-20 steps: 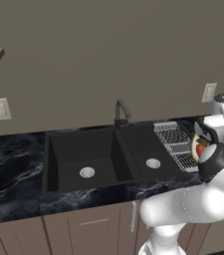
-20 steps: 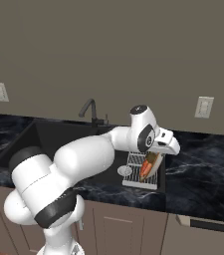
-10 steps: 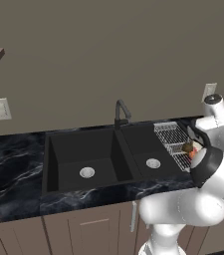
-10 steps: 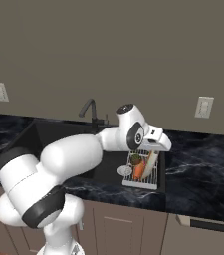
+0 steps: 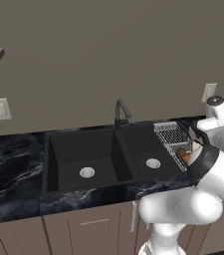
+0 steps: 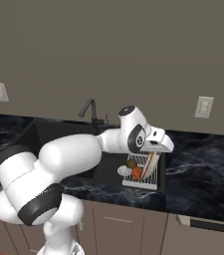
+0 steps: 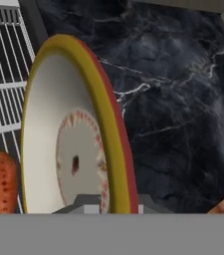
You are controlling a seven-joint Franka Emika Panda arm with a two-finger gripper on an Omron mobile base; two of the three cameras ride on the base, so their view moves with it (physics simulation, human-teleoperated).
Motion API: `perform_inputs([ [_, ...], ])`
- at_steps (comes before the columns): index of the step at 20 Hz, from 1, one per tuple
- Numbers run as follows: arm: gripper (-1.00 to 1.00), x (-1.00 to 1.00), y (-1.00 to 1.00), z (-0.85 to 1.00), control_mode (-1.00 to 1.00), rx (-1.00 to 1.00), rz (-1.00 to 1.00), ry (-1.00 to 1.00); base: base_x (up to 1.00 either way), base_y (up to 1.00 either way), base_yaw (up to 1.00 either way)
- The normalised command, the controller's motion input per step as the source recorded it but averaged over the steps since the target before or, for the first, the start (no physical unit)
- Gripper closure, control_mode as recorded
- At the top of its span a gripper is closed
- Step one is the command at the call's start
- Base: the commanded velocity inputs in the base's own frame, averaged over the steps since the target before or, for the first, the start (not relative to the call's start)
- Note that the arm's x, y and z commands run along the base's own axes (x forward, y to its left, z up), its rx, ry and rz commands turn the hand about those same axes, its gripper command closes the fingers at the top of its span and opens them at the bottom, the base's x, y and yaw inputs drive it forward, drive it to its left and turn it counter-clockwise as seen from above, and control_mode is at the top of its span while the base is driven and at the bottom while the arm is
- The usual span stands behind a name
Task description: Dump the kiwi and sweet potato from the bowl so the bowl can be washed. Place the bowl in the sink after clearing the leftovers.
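In the left base view we see the sink [image 5: 103, 159] set in the black counter [image 5: 14, 174]; the wire rack [image 5: 170, 137] sits over the sink's right edge; the kiwi [image 5: 181, 152] and sweet potato [image 5: 186, 158] lie on the rack's near end. In the right base view the end effector [image 6: 153, 152] holds the bowl [image 6: 150, 165] on edge over the rack; kiwi [image 6: 132, 163] and sweet potato [image 6: 137, 173] lie beside it. In the hand view the fingers are pinched on the bowl's [image 7: 78, 134] rim; the sweet potato [image 7: 1, 182] lies on the rack [image 7: 4, 74].
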Motion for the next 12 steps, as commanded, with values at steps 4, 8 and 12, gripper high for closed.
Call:
perform_inputs([
  [4,1.0,-0.04,-0.43,0.17,-1.0,0.16,-0.1,-0.09,0.0,0.0,0.0],
  [8,1.0,-0.12,-0.48,0.56,-1.0,0.22,-0.11,-0.09,0.0,0.0,0.0],
  [12,1.0,-0.17,-0.2,0.74,-1.0,0.32,-0.03,-0.04,0.0,0.0,0.0],
])
